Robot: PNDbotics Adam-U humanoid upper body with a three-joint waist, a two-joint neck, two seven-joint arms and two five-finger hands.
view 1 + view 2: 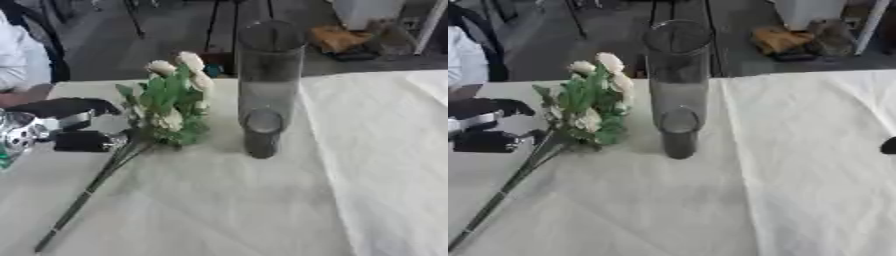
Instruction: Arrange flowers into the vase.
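One flower bunch (pixel 172 102) on table, beside vase (pixel 267 85).

— Where do we have room?
— Right half of the tabletop (pixel 385 165) lies bare.
— And what blocks us?
— The vase (pixel 267 85) stands at centre, the flowers (pixel 175 100) just left, left robot hand (pixel 74 132) beside them.

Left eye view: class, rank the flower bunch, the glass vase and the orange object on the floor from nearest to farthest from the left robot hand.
1. Flower bunch, right beside the left robot hand.
2. Glass vase, mid-table.
3. Orange object, on the far floor.
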